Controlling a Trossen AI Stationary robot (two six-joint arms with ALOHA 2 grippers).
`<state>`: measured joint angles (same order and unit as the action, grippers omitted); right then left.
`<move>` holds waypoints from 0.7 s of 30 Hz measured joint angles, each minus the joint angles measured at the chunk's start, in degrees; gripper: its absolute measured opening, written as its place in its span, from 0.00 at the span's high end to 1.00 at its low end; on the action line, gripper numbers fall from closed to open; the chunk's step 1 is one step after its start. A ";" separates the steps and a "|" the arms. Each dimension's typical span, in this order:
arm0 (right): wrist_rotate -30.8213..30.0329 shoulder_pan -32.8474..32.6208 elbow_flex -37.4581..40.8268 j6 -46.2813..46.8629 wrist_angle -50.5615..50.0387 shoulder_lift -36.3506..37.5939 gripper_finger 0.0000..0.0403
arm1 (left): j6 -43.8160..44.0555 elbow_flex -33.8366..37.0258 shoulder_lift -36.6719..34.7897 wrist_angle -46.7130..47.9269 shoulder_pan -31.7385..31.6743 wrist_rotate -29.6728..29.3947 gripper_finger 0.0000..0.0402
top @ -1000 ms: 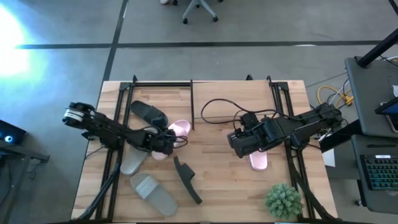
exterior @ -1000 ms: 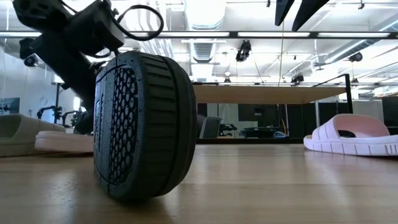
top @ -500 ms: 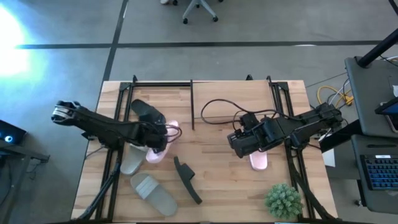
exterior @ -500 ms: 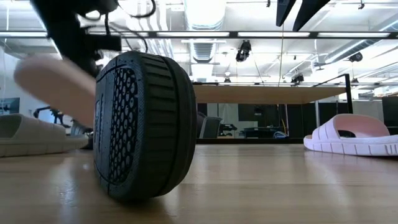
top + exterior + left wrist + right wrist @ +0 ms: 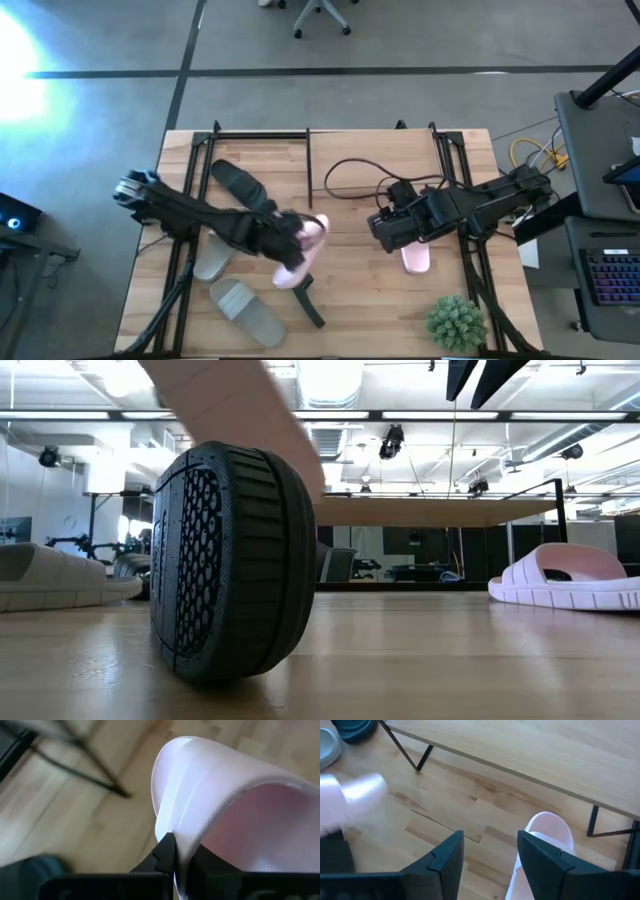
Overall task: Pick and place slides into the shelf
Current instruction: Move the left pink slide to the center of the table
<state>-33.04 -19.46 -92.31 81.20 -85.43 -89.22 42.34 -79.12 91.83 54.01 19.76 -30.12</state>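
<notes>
slides are noted at several spots on the table (image 5: 350,290), none yet on the shelf.

shelf (image 5: 370,170): light board on thin black frame, seen at the far half of the table in the high view; in the right wrist view its board (image 5: 545,755) and black legs are seen just beyond the right fingers.

left arm is seen reaching from the table's left edge toward the middle. left gripper (image 5: 285,235) is clamped on one pink slide (image 5: 300,250), which is held off the table above the near-middle; in the left wrist view the strap (image 5: 215,795) is pinched between the dark fingertips (image 5: 165,850). in the low view this slide is seen only as a blurred pale shape (image 5: 240,410) passing overhead.

right arm is seen coming in from the right edge. right gripper (image 5: 385,232) is held part open, nothing between the fingers (image 5: 445,855); it hangs over the second pink slide (image 5: 415,258), whose toe is seen between the fingers in the right wrist view (image 5: 545,832). whether it is touched cannot be told.

one black slide (image 5: 238,183) lies flat at the far left, near the shelf's left end. the other black slide (image 5: 300,290) stands on its edge near the front, filling the low view (image 5: 230,560).

two grey slides are noted at the near left: one (image 5: 245,310) by the front edge, one (image 5: 210,262) partly under the left arm.

small green plant (image 5: 455,322) sits at the near right corner.
</notes>
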 joint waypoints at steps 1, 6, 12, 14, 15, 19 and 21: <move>0.00 0.00 0.00 -0.24 -0.17 0.29 0.57 | -0.66 -1.95 2.33 0.06 0.28 -0.12 1.00; 0.00 -0.37 -0.01 -1.28 -1.10 2.08 0.61 | -1.95 -10.92 12.54 1.10 0.38 -3.83 1.00; 0.91 -2.83 0.00 -0.90 -3.85 4.60 0.65 | -3.06 -21.48 21.78 0.43 0.34 -9.34 1.00; 1.59 -4.16 0.00 0.25 -4.80 5.31 0.66 | -4.23 -24.91 24.82 0.22 0.36 -10.90 1.00; 1.83 -5.03 0.12 0.60 -4.60 5.67 0.66 | -4.63 -26.60 26.51 0.16 0.36 -11.71 1.00; 1.97 -8.72 0.58 3.62 -4.62 6.41 0.67 | -7.06 -32.86 32.30 -0.62 0.13 -13.49 1.00; 1.96 -10.55 0.64 4.55 -4.60 6.36 0.67 | -7.28 -35.41 35.13 -0.63 -0.34 -13.48 1.00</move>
<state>-31.08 -30.02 -91.67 85.74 -90.03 -82.86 35.06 -114.53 126.96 53.38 19.42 -43.60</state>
